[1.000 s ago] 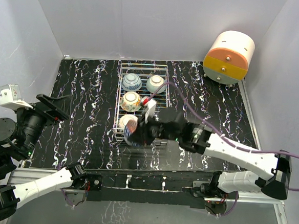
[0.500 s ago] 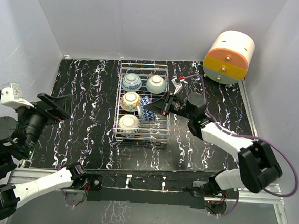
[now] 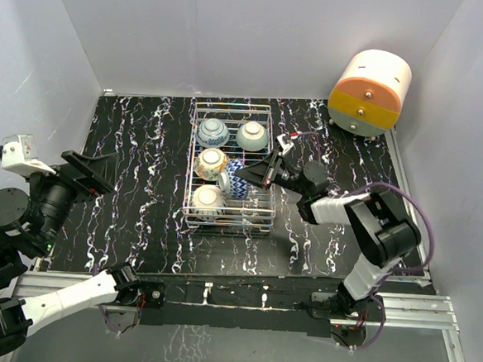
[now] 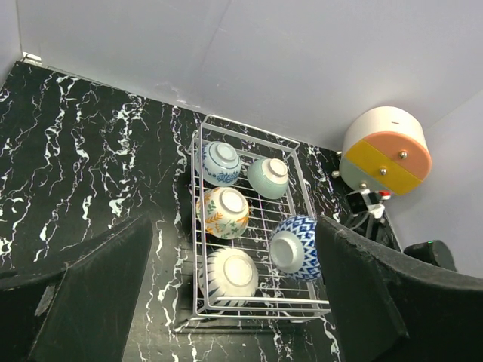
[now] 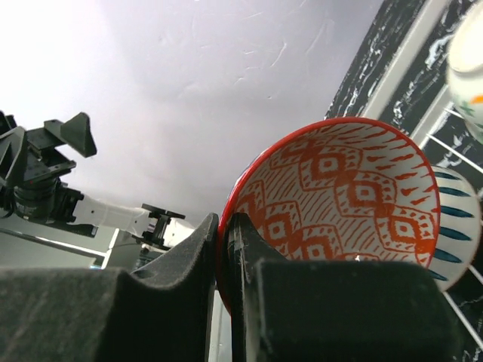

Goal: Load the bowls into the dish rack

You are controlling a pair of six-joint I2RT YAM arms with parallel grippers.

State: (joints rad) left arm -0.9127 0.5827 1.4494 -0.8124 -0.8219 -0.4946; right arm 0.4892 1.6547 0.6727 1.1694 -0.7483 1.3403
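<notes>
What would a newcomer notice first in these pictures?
The right gripper pinches the rim of a red-patterned bowl, tipped on its side at the right edge of the wire rack mid-table. Four more bowls sit upside down in it: a blue-and-white bowl, a mint bowl, a leafy bowl and a cream bowl. An orange-and-cream drawer unit stands in the far right corner.

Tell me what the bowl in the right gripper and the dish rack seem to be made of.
The red patterned bowl, pinched at its rim by the right gripper: likely glazed ceramic, given its smooth painted inside and hard, even rim. The dish rack: thin silvery-white wire grid, probably coated or plated metal.
</notes>
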